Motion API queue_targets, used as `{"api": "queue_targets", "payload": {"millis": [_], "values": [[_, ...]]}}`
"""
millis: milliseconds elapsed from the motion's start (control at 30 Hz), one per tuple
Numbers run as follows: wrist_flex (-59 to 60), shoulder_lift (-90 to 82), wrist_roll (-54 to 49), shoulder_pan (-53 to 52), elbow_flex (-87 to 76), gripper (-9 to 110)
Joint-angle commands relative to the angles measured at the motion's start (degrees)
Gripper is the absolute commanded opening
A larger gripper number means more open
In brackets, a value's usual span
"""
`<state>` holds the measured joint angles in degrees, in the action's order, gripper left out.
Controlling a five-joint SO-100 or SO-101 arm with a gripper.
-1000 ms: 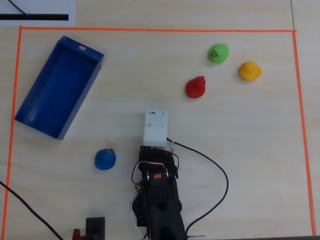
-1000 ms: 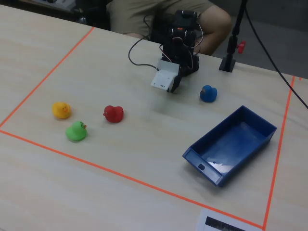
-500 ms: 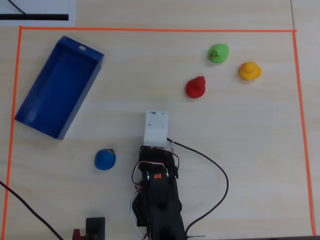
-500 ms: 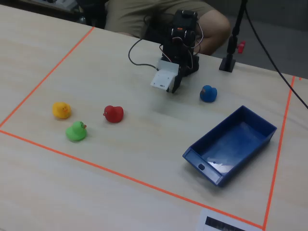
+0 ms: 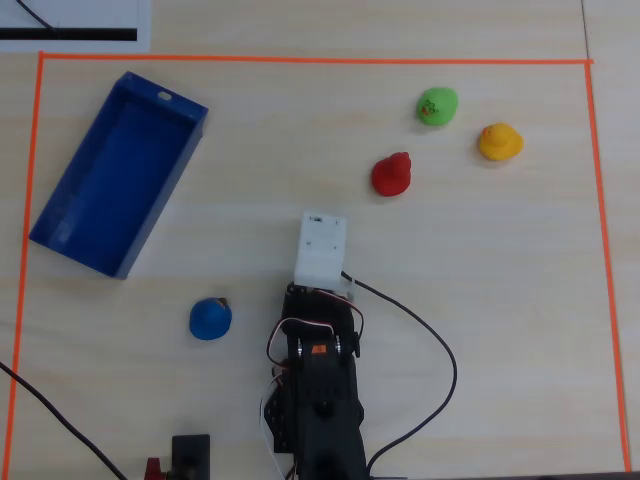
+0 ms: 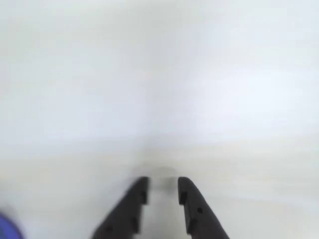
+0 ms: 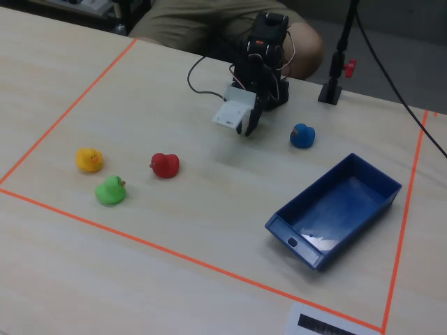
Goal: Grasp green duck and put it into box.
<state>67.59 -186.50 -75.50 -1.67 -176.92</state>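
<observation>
The green duck [image 5: 437, 106] sat in the upper right of the overhead view, its tiny orange-red beak turned toward the lower left of that frame; in the fixed view [image 7: 110, 190] it stood at the left, beak toward the upper right. Its rounded body showed no clear long axis. It was a smooth, glossy, rubber-like toy.

There were four ducks in all, one of each colour: the green one, a red duck [image 5: 391, 175] just below and left of it in the overhead view, a yellow duck [image 5: 499, 142] to its right, and a blue duck [image 5: 210, 318] far off in the lower left, beside the arm. None touched another.

One box [image 5: 72, 232] lay in the upper left of the overhead view: a long rectangular blue plastic tray with low walls, open on top and empty, its long axis running diagonally from lower left to upper right, with a small white mark on the upper short end.

The gripper [image 6: 163, 191] showed in the wrist view as two dark fingers [image 6: 133, 205] a narrow gap apart, holding nothing, over pale blurred tabletop. The black arm [image 5: 318, 390] carried a white block-shaped housing [image 5: 321, 246] at lower centre, well apart from the green duck. Orange tape [image 5: 310, 61] framed the light wood-grain table [image 5: 500, 300].
</observation>
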Motion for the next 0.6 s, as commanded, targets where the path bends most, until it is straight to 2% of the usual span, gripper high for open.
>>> {"api": "queue_targets", "payload": {"millis": [0,100,233,467,567], "values": [[-3.2,12.6,-1.0,-4.5,18.2,12],[1.4,31.0,-2.1,-9.8,41.1,21],[-1.0,45.0,-5.5,-17.0,64.1,23],[-7.6,61.8,-8.3,-22.3,89.0,30],[-13.4,65.7,-9.7,-24.3,94.2,33]]}}
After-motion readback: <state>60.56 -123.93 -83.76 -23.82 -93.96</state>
